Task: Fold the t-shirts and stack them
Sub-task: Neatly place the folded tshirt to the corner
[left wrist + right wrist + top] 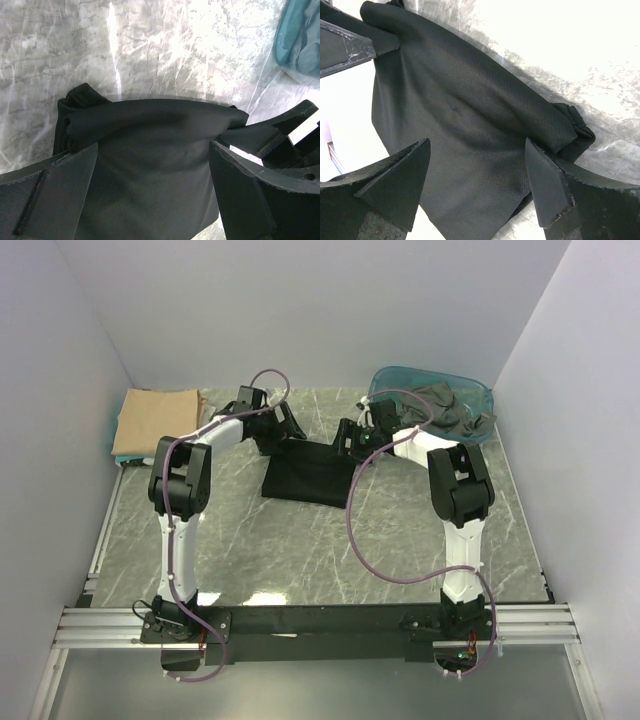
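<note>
A folded tan cloth t-shirt (155,420) is lying far left, probably starting the stack. The left gripper (153,147), arm bending forward and down, is straddling the left end of the half-folded black cloth t-shirt (305,478) in the middle with jaws spread wide. The right gripper (477,142) is mirroring it at the right end, jaws also apart, gripping nothing, seemingly readying a joint pinch.

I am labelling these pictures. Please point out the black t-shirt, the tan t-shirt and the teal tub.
black t-shirt (305,480): top view, middle of the cloth.
tan t-shirt (155,420): top view, middle of the folded cloth.
teal tub (455,377): top view, back wall.
</note>
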Controlling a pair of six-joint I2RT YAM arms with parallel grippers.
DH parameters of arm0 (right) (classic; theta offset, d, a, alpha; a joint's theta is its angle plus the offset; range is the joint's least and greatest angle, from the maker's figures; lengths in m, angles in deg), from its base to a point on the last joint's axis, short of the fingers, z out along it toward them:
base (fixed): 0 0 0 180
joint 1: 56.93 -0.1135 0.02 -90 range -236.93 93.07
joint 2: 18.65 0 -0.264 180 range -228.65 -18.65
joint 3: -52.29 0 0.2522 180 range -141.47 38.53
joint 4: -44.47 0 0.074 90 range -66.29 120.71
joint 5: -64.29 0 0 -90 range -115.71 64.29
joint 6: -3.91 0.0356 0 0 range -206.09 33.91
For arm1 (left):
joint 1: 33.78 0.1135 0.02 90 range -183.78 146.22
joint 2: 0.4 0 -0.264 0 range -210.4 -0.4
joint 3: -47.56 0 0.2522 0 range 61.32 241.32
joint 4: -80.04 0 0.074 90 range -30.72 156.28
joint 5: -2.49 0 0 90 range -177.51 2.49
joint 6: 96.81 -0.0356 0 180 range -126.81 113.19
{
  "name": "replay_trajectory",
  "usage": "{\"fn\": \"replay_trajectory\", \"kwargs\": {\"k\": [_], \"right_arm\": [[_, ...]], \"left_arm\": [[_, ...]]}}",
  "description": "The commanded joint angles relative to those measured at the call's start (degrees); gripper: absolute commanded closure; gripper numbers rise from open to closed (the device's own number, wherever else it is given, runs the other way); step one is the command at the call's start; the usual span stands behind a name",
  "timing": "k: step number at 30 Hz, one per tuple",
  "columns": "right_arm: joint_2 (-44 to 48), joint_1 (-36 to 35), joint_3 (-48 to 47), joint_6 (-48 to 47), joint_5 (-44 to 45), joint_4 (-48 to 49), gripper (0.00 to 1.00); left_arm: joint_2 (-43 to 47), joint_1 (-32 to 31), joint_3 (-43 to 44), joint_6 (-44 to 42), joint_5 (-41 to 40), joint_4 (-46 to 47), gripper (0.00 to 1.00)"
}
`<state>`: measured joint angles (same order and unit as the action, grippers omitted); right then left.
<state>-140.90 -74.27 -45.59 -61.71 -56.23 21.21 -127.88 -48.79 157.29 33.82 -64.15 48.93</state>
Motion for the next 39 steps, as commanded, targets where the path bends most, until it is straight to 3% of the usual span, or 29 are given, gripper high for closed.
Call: {"fn": "replay_trajectory", "kwargs": {"k": [1,5,9,13,17,29,35,39], "right_arm": [[-0.44,2.05,2.02,-2.67,4.68,-3.51,0.16],[4.38,1.88,2.02,-5.04,6.88,-4.57,0.16],[15.25,1.09,4.39,-6.62,9.16,-4.56,0.16],[25.73,0.29,12.71,-6.19,14.52,-3.69,0.15],[37.84,0.20,22.66,-3.64,16.98,-1.93,0.15],[65.01,0.38,38.58,-1.09,35.61,-9.83,0.12],[74.25,0.38,42.10,0.14,43.79,-11.16,0.00],[78.48,0.38,44.12,0.40,45.46,-9.49,0.00]], "left_arm": [[2.32,0.41,-1.57,-1.95,-1.90,-1.64,0.01],[5.66,0.41,0.10,-3.09,-2.52,-3.22,0.01],[11.80,0.24,-2.96,-3.18,-3.75,-1.91,0.00],[20.93,0.06,-12.43,-3.53,-7.35,-0.77,0.00],[24.65,0.06,-18.17,-3.71,-12.10,-0.76,0.01],[15.25,-0.99,-11.59,-7.75,-20.19,-7.17,0.01],[11.47,-3.18,-10.45,-7.66,-21.59,-7.88,0.01],[9.36,-4.51,-10.27,-6.78,-22.48,-9.29,0.01]]}}
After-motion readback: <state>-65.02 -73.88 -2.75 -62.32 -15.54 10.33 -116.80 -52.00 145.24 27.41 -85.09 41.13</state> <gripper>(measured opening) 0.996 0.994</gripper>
